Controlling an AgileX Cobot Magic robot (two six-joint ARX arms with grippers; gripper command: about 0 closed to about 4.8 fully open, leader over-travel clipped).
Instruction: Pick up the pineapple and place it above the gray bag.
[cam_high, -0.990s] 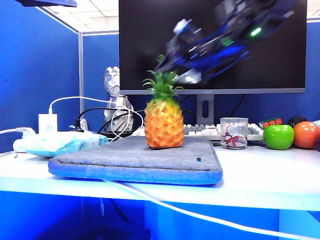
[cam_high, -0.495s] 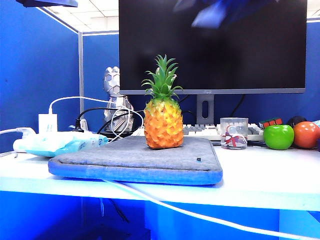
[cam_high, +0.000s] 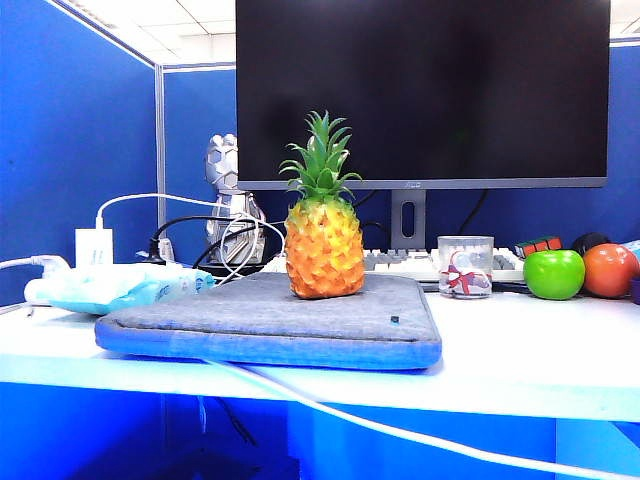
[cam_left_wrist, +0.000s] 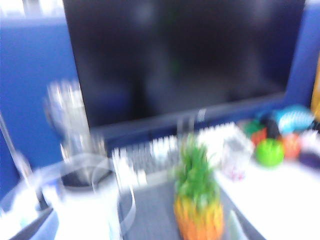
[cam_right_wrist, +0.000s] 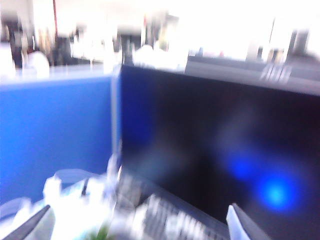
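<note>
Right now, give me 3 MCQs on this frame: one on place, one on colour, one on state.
1. Where is the pineapple?
A on the gray bag
B on the keyboard
C beside the apple

2. What colour is the apple?
A red
B green
C yellow

3. How does the pineapple stand?
A tipped over
B held in a pincer
C upright, unheld

Key: 1 A, its base rests on the bag's top. 2 B, green next to the orange fruit. 3 C, no pincer near it in the exterior view.
</note>
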